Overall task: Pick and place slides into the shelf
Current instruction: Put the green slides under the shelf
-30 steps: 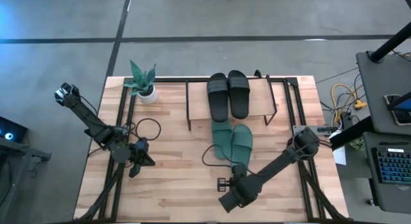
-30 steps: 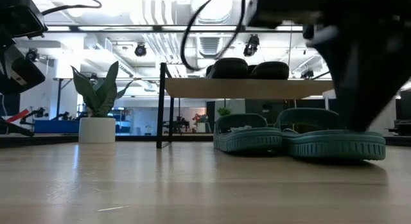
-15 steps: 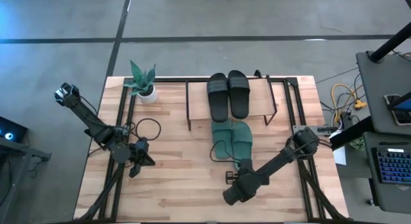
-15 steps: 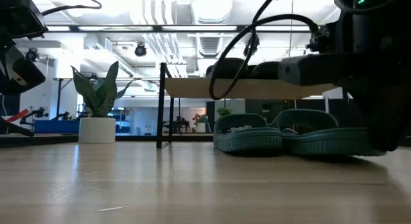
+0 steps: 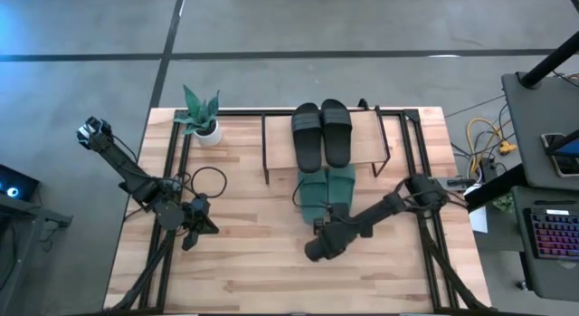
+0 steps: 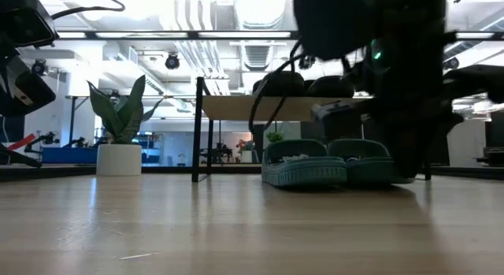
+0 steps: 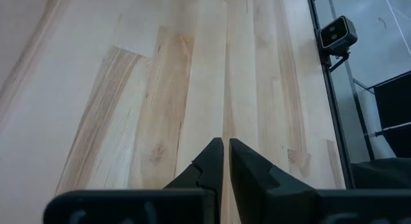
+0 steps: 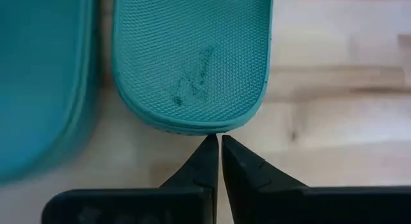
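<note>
Sitting on the top board of the shelf [image 5: 276, 142] are the two black slides [image 5: 321, 133], side by side near the far edge of the worktop [image 5: 244, 253]. That half of the job looks done. The two teal slides [image 5: 326, 191] lie flat on the worktop, toes tucked under the front of the shelf and heels sticking out toward the middle of the worktop. They seem part of the way into the lower level, so I think they need to go in a bit more.

The right gripper [image 8: 214, 142] is low on the worktop, right behind the heel of one teal slide [image 8: 192, 63]. Its jaws are pressed shut and hold nothing. The tips are at the heel's rim, touching it or just about, like a closed beak ready to nudge.

The left gripper [image 7: 224, 145] waits over bare wood near the left edge of the worktop, well apart from the slides. Its jaws are shut too, with nothing between them.

A small potted plant [image 5: 201, 115] stands at the far left corner.
</note>
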### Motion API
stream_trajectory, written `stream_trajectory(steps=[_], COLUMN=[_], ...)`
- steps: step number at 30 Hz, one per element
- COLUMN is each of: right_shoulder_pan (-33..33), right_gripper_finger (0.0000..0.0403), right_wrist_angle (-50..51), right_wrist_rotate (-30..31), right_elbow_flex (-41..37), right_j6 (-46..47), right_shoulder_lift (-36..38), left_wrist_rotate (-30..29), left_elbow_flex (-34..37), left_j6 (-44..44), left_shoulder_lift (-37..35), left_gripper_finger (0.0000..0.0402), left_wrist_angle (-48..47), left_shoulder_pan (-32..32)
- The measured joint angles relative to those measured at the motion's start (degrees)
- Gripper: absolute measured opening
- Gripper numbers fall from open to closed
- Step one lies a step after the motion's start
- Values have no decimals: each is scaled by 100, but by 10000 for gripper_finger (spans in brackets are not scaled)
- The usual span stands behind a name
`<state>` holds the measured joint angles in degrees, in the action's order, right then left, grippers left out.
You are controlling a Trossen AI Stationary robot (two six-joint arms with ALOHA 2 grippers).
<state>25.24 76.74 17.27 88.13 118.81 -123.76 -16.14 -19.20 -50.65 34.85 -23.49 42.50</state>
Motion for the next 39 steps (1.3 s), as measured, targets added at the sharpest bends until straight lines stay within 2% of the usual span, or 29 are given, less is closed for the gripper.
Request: stream_trajectory(steps=[9,16,19,23,33,39], right_shoulder_pan=[-206,67,228,268,-69,-438], right_gripper_finger=[13,13,13,13,13,13], right_wrist_angle=[45,21,-400,-1148,-1081,-1525], right_wrist_rotate=[232,-53,-75,-71,215,291], right_elbow_flex=[-36,197,279,285,281,272], right_j6=[-53,72,181,-128,-340,-958], right_shoulder_lift=[0,0,13,-28,-205,-199], left_wrist_rotate=[-2,-1,-2,-2,-2,0], left_elbow_flex=[0,0,0,0,2,4], left_j6=[-108,-149,-146,-146,-146,-146], left_shoulder_lift=[0,0,0,0,0,68], left_gripper_finger=[11,11,11,11,11,11], left_wrist_angle=[0,3,4,4,24,29], left_shoulder_pan=[0,0,0,0,0,4])
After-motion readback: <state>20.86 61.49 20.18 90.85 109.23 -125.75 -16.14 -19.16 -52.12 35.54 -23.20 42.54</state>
